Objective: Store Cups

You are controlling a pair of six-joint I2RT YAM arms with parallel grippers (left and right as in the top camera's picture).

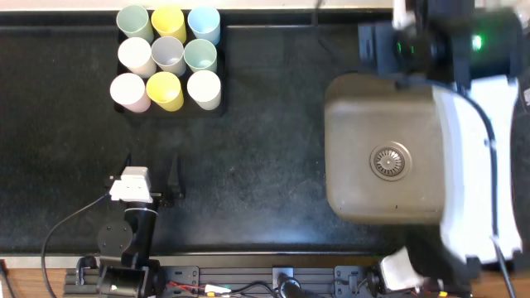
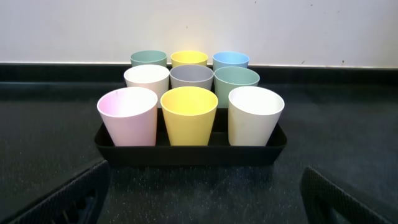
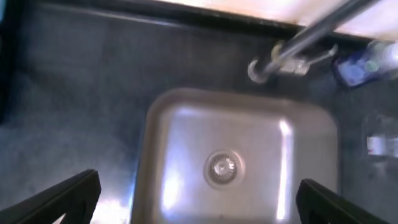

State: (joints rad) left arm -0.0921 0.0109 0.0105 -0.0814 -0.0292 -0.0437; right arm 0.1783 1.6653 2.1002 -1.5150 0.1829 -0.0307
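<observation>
Black speckled bench [image 1: 265,124] stretches broadly between the steel sink [image 1: 344,124] at the right and a black tray [image 2: 186,154] at the back, left of centre. Nine cups [image 1: 168,55] stand upright in the tray. The left gripper [image 1: 151,168] sits low near the front, facing them, fingers wide apart. The right gripper [image 3: 199,202] hangs above the sink, fingers wide too; its arm hides the sink's right rim.

Smooth, matt plastic cups [image 2: 189,115] sit in a black plastic tray [image 2: 186,154], upper left. The table [image 1: 257,165] is dark, speckled and matt; the sink [image 1: 352,116] at right, dull brushed metal.
</observation>
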